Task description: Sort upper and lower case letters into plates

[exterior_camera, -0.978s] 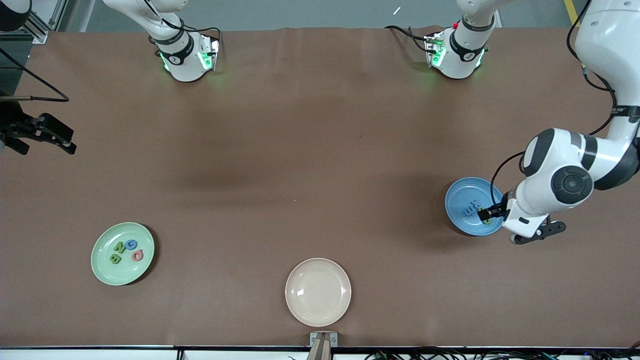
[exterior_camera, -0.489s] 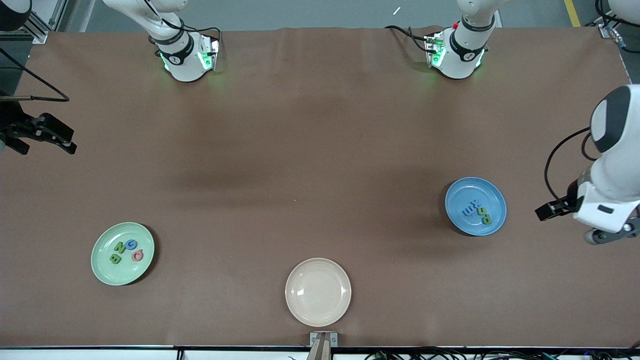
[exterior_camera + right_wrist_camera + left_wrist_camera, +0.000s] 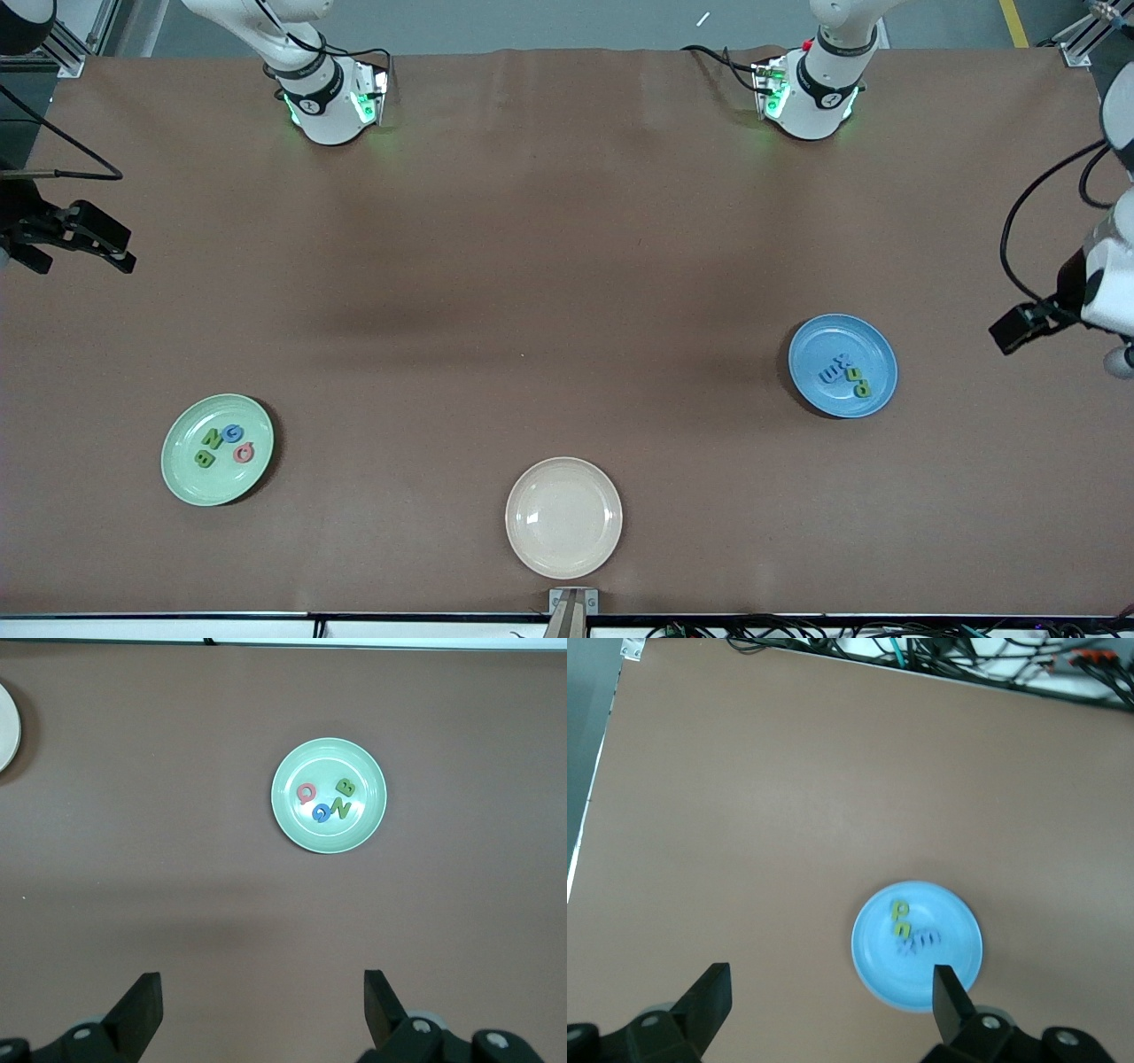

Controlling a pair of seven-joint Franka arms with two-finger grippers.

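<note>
The pale green plate (image 3: 217,478) lies near the front camera at the right arm's end and holds a green B (image 3: 204,458), green N (image 3: 213,438), blue G (image 3: 233,432) and pink Q (image 3: 244,453). It also shows in the right wrist view (image 3: 310,828). The blue plate (image 3: 819,341) at the left arm's end holds blue x and m (image 3: 834,367) and green p and n (image 3: 858,381); it also shows in the left wrist view (image 3: 921,979). My left gripper (image 3: 831,992) (image 3: 1019,330) is open and empty, up beside the blue plate. My right gripper (image 3: 261,1001) is open and empty, waiting over the table's edge (image 3: 102,244).
A cream-beige plate (image 3: 563,517) lies empty at the table's front edge, between the two other plates; its rim shows in the right wrist view (image 3: 7,726). The two arm bases (image 3: 328,102) (image 3: 811,97) stand along the back edge.
My left gripper has risen from the blue plate and swung out toward the left arm's end of the table, empty. The green letters stay in the plate. The right arm has not moved.
</note>
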